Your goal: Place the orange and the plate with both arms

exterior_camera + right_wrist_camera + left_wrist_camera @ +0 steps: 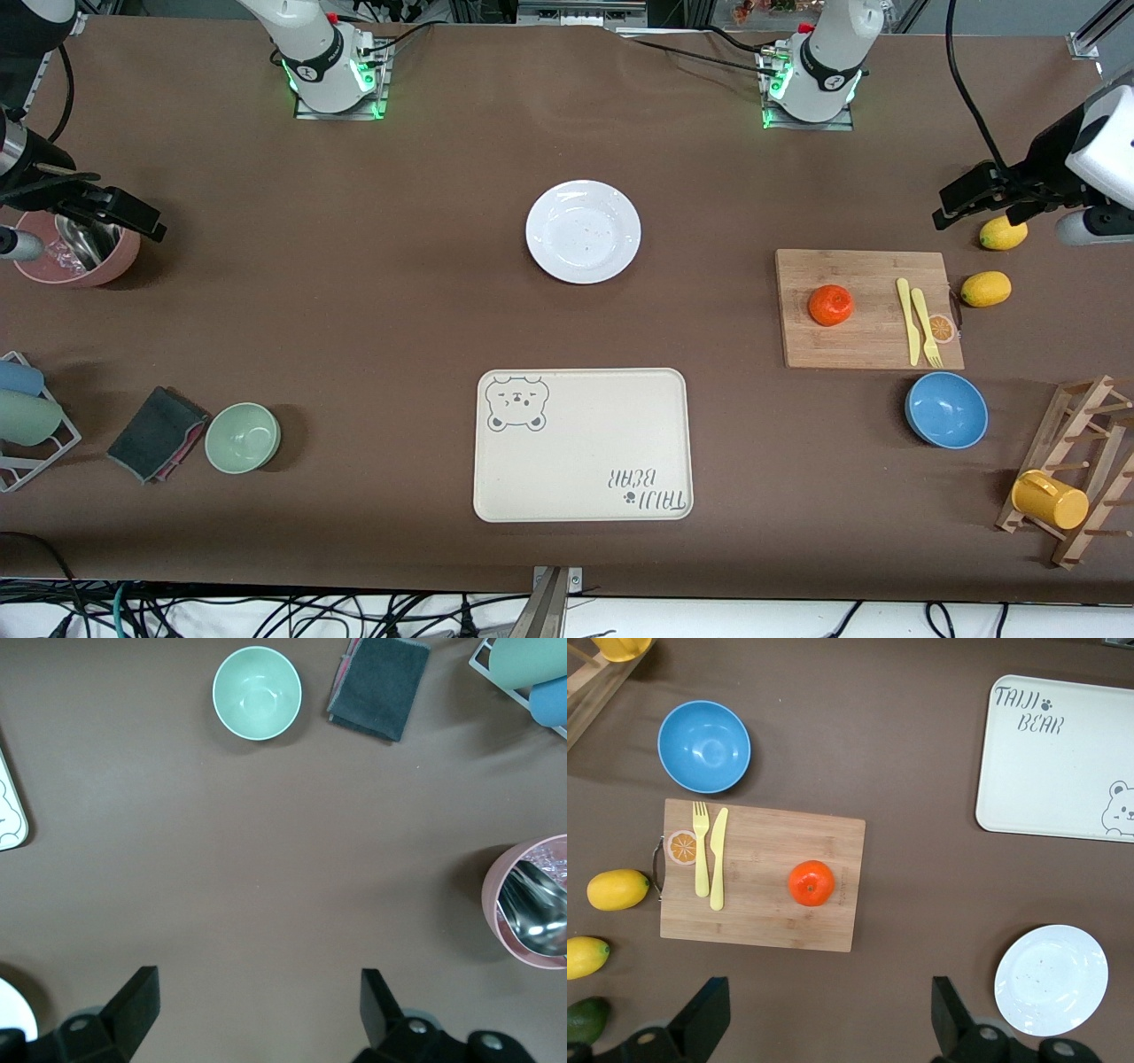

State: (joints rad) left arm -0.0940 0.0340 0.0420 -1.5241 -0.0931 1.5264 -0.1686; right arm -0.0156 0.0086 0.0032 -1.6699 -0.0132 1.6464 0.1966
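The orange (830, 305) sits on a wooden cutting board (877, 346) toward the left arm's end of the table; it also shows in the left wrist view (811, 882). The white plate (583, 231) lies empty on the table's middle, farther from the front camera than the bear-print tray (582, 445); the left wrist view shows the plate too (1051, 979). My left gripper (974, 208) is open and empty, up in the air beside the lemons; its own view (828, 1019) shows the cutting board. My right gripper (124, 213) is open and empty, up by the pink cup (80, 252); its own view (259, 1010) shows bare table.
A yellow knife and fork (917, 321) lie on the board. Two lemons (985, 289) and a lime (585, 1019) lie beside it. A blue bowl (946, 409), a mug rack with a yellow mug (1050, 499), a green bowl (243, 437) and a grey cloth (158, 432) stand nearer the front camera.
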